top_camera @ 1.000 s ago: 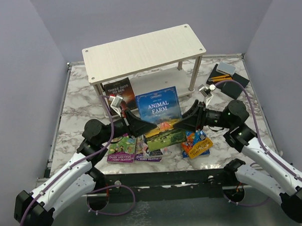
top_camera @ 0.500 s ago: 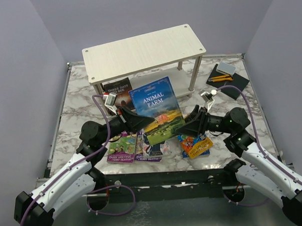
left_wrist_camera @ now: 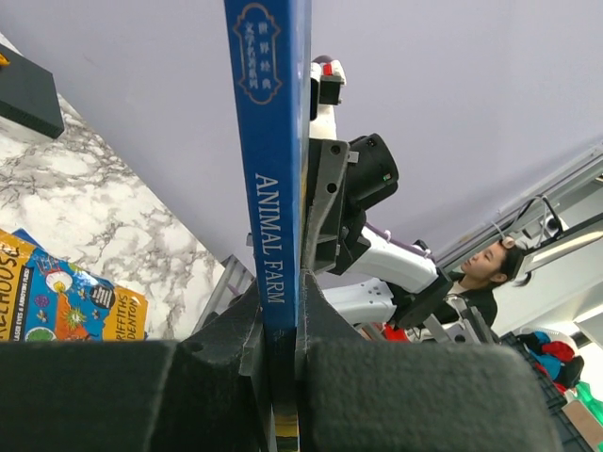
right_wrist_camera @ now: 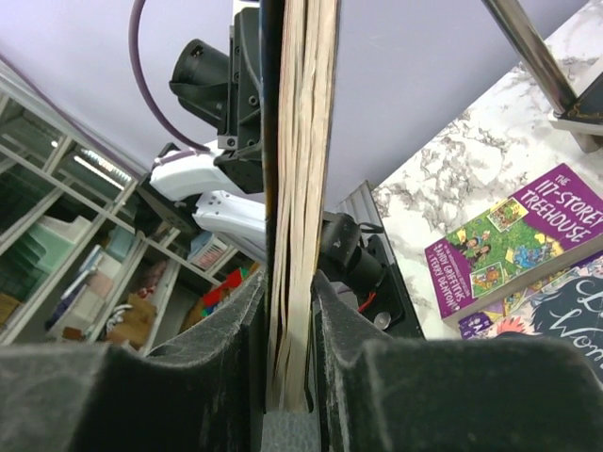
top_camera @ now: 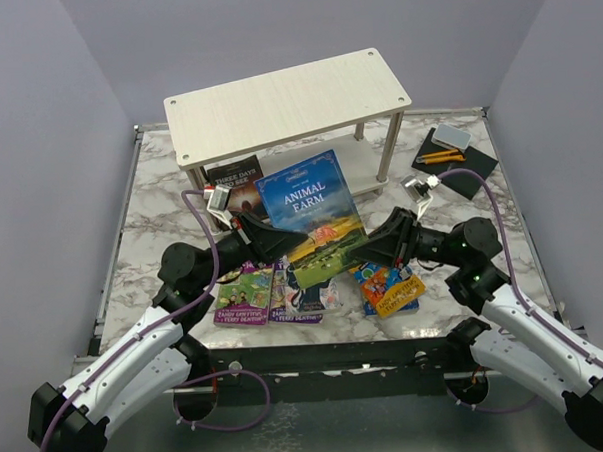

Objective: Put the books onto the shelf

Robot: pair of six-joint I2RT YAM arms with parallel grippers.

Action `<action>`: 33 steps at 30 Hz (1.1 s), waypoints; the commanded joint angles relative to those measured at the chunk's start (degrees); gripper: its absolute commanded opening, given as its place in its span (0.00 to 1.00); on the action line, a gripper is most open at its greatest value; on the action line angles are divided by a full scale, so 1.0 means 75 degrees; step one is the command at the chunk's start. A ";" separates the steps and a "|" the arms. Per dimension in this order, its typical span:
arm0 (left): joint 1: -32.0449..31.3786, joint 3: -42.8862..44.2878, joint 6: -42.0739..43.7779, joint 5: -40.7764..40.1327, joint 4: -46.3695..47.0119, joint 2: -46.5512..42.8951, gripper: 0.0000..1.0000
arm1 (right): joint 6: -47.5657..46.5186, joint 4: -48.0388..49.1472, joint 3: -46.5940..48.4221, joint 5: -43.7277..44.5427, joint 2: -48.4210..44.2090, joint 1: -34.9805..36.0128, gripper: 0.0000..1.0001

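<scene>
The blue "Animal Farm" book (top_camera: 311,211) hangs upright above the table in front of the shelf (top_camera: 286,102), tilted with its top to the left. My left gripper (top_camera: 275,243) is shut on its spine (left_wrist_camera: 273,188) at the lower left. On the opposite side, my right gripper (top_camera: 368,246) is closing on the page edge (right_wrist_camera: 301,188). A dark book (top_camera: 238,184) stands on the shelf's lower board. Two purple Treehouse books (top_camera: 247,296) and an orange-blue one (top_camera: 389,287) lie flat near the arms.
A black pad (top_camera: 459,164) with pencils and an eraser lies at the back right. The shelf's silver posts (top_camera: 393,147) stand just behind the lifted book. Grey walls enclose the marble table (top_camera: 151,213) on three sides.
The Animal Farm book rose a little toward the shelf and tilted leftward. My right gripper was partly open and is now closing on the page edge. The left grip held throughout.
</scene>
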 commanded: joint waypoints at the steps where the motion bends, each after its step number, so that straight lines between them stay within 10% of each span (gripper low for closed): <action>1: 0.0010 0.0095 0.0021 -0.0211 0.0568 -0.0163 0.00 | 0.0064 0.0265 0.0179 0.0464 0.0060 0.0108 0.19; 3: 0.0008 0.0061 0.0025 -0.0232 0.0556 -0.0185 0.00 | 0.0058 0.0250 0.0181 0.0581 0.0059 0.0129 0.02; 7: 0.0005 0.0013 0.0108 -0.0354 0.0375 -0.0248 0.02 | 0.0036 0.0169 0.0128 0.0798 -0.0044 0.0156 0.01; 13: 0.0007 0.0087 0.0756 -0.0839 -0.0882 -0.0478 0.59 | -0.0070 -0.0431 0.0052 0.1298 -0.0351 0.0155 0.00; 22: 0.0006 0.0776 0.2606 -0.2578 -0.4448 -0.0985 0.98 | -0.0712 -0.2269 0.0511 0.2240 -0.0432 0.0154 0.01; 33: 0.0007 0.2143 0.4390 -0.4698 -0.7439 -0.0813 0.99 | -0.0372 -0.0942 0.0260 0.2379 0.1097 0.0154 0.01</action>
